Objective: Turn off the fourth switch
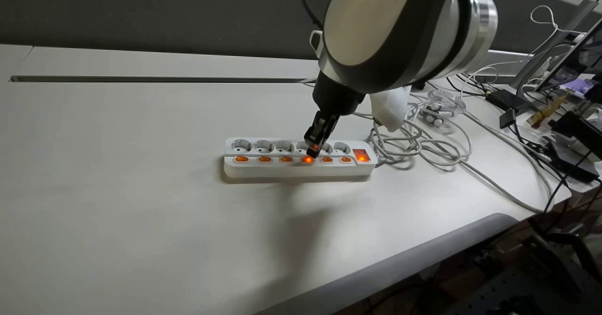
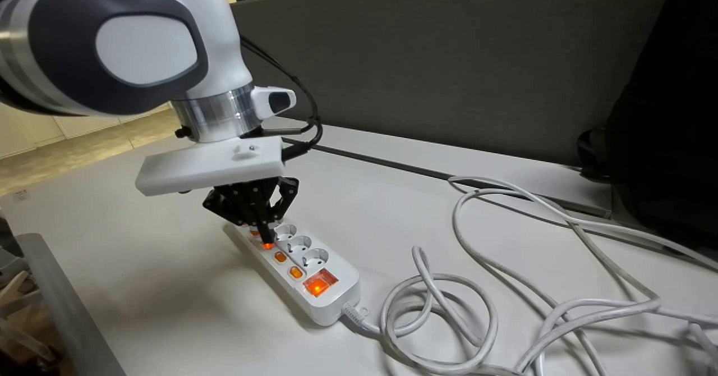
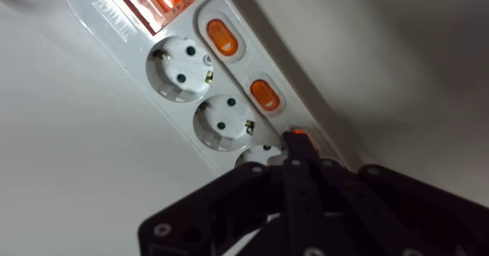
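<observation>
A white power strip point(image 1: 296, 170) lies on the table with a row of orange switches beside its sockets. The fourth switch point(image 1: 307, 160), counted from the end away from the cord, glows bright orange. It also glows in an exterior view point(image 2: 268, 246). The other small switches look unlit. My gripper point(image 1: 314, 149) points down with its fingertips together and nothing between them. In the wrist view, the fingertips point(image 3: 300, 145) cover most of the lit switch point(image 3: 299, 132). They are right at or just above it; I cannot tell whether they touch it.
A large lit main switch point(image 2: 320, 282) sits at the cord end of the strip. White cable loops point(image 2: 437, 308) lie beyond that end. A grey partition point(image 1: 155, 14) stands behind the table. A monitor and black cables point(image 1: 512, 122) are at the far side.
</observation>
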Robot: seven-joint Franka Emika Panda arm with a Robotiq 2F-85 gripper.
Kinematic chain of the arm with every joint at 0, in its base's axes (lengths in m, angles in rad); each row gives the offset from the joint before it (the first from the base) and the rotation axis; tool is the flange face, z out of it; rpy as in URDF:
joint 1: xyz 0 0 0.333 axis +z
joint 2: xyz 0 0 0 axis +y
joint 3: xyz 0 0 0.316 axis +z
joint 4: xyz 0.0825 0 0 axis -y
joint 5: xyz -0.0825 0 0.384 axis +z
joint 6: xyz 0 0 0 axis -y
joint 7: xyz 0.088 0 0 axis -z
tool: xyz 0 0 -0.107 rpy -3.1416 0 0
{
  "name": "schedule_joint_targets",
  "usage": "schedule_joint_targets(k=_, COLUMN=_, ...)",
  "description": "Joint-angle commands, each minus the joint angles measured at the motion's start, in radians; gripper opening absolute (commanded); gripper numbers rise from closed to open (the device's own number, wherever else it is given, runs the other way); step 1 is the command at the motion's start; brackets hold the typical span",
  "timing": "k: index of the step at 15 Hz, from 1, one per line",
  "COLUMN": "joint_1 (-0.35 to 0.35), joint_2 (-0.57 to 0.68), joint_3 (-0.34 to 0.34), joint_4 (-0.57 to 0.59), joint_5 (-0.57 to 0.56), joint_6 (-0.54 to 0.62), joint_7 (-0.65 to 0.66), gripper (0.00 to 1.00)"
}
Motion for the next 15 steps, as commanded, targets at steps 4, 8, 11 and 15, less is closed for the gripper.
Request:
schedule_joint_targets(k=4, joint_1=-0.009, joint_2=0.013, joint_3=0.006, joint_4=0.018, joint_5=-0.015, joint_6=-0.030, joint_7=0.026, gripper=0.00)
schedule_joint_targets(k=8, joint_1=-0.007, joint_2=0.024, joint_3=-0.003, joint_4=0.022, joint_5=-0.018, joint_6=-0.043, joint_7=0.030, gripper=0.00)
schedule_joint_targets(k=11, joint_1=-0.006, joint_2=0.036, joint_3=-0.014, joint_4=0.033, joint_5=-0.020, joint_6=-0.060, joint_7=0.037, gripper=0.00)
schedule_joint_targets(k=15, joint_1=-0.007, joint_2=0.059, joint_3=-0.027, joint_4=0.056, joint_5=-0.016, joint_6=-0.091, joint_7=0.045, gripper=0.00)
